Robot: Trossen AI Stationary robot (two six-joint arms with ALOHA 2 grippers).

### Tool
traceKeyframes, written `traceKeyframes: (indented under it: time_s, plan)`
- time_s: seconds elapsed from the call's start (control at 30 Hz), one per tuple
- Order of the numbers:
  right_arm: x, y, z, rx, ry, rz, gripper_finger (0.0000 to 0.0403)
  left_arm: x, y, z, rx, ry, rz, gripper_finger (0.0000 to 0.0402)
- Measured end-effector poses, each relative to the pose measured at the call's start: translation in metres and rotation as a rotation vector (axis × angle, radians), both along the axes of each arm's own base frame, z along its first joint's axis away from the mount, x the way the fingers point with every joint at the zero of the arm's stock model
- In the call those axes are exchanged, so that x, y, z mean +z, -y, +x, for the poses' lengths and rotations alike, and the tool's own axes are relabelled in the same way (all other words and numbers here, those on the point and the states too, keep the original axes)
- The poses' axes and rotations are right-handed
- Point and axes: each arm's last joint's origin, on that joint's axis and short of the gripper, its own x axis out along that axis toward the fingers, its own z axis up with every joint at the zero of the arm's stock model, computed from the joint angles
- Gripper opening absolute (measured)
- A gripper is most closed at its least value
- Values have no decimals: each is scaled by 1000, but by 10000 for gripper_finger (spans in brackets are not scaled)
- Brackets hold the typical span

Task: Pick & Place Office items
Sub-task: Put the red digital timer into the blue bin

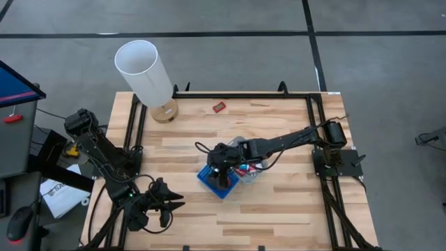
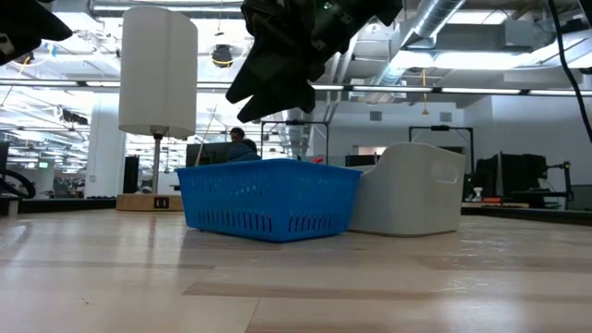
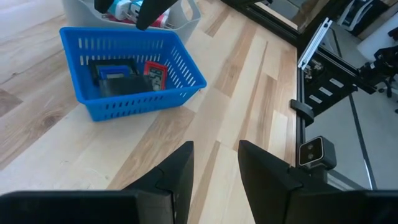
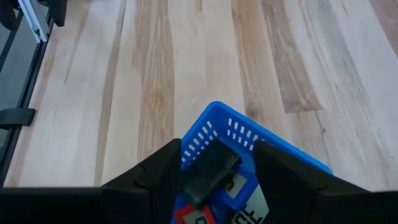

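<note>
While the right gripper (image 4: 214, 163) hovers over the blue tray (image 1: 208, 180) at table centre, fingers apart above a black item (image 4: 209, 168), several office items already fill both trays, one red piece (image 1: 219, 107) remains far away, and the left gripper (image 3: 216, 163) waits near-left, empty, fingers apart.
</note>
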Motion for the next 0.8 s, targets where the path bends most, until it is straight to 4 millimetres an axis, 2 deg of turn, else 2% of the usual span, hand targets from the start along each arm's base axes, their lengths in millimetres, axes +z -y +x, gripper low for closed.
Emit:
traceKeyframes:
  time_s: [0.13, 0.27, 0.47, 0.7, 0.8]
  plan:
    - [4, 10, -1, 1, 4, -23, 184, 0, 0, 0, 0, 0, 0, 122]
    - [22, 37, -5, -28, 44, -57, 178, 0, 0, 0, 19, 13, -10, 122]
    - [43, 104, -23, -102, 27, -133, 202, 3, -2, 1, 86, 77, 8, 122]
    - [40, 178, -47, 124, -68, -487, 251, 4, -5, 3, 152, 127, 10, 122]
    - [40, 206, -59, 169, -120, -568, 260, 4, -8, 7, 188, 136, -11, 122]
